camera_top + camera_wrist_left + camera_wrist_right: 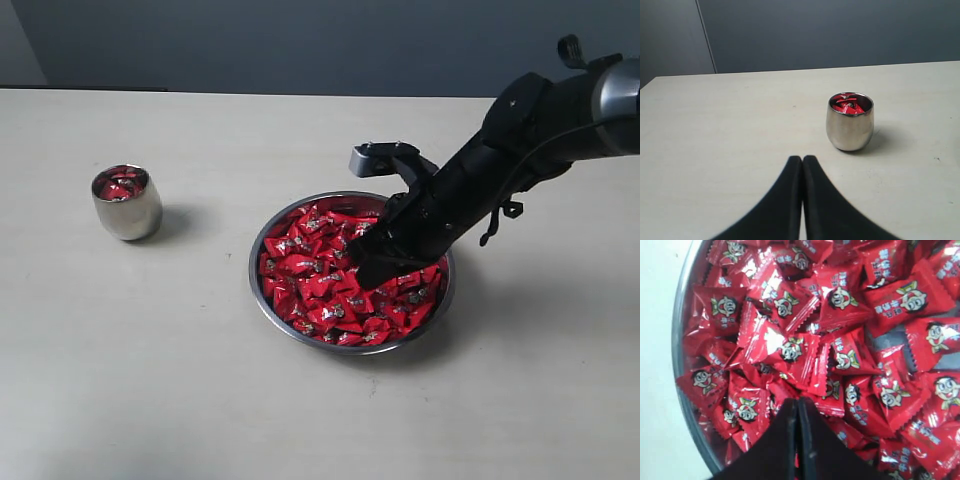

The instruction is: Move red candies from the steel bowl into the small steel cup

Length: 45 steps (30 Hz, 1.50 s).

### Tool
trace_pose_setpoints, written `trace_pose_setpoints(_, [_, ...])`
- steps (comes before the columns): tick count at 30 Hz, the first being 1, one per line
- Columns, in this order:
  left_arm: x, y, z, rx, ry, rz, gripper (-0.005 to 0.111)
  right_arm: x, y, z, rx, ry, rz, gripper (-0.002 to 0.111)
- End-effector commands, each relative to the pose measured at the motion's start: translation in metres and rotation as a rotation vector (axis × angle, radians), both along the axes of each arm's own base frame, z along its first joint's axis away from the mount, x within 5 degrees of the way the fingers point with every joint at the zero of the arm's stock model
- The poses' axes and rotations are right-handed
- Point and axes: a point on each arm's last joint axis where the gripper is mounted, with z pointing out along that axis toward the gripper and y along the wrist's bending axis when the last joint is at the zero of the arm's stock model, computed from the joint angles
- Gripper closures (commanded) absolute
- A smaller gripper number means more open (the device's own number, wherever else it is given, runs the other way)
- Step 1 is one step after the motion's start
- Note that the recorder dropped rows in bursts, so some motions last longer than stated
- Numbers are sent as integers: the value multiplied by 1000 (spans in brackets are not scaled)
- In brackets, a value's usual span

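The steel bowl [254, 278] sits right of centre on the table, heaped with red candies [310, 270]. My right gripper [362, 274] reaches down from the right, its black fingers pressed together with the tips just above the candies near the bowl's middle. In the right wrist view the shut tips [797, 401] are just above the pile of candies [790, 347] near the bowl's middle; no candy shows clearly between them. The small steel cup [127, 205] stands upright at the left with a few red candies [849, 105] inside. My left gripper [802, 158] is shut and empty, short of the cup [850, 125].
The pale tabletop [200, 380] runs wide around the bowl and the cup. A dark wall [300, 40] closes off the back edge. The right arm [540, 130] slants over the bowl's right side.
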Motion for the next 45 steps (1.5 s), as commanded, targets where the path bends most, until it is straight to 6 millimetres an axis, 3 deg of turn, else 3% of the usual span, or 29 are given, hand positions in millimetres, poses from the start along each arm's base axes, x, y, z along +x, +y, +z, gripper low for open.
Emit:
trace_pose_setpoints(1, [0, 0, -1, -4, -3, 1, 106, 0, 1, -1, -8, -19, 7, 109])
trace_pose_setpoints(30, [0, 0, -1, -4, -3, 1, 106, -6, -2, -2, -40, 25, 55, 108])
trace_pose_setpoints(32, [0, 0, -1, -4, -3, 1, 106, -6, -2, -2, -40, 28, 54, 102])
trace_pose_setpoints(38, [0, 0, -1, -4, -3, 1, 106, -6, -2, -2, -43, 35, 35, 66])
trace_pose_setpoints(45, [0, 0, -1, -4, -3, 1, 106, -3, -4, -4, -74, 14, 6, 63])
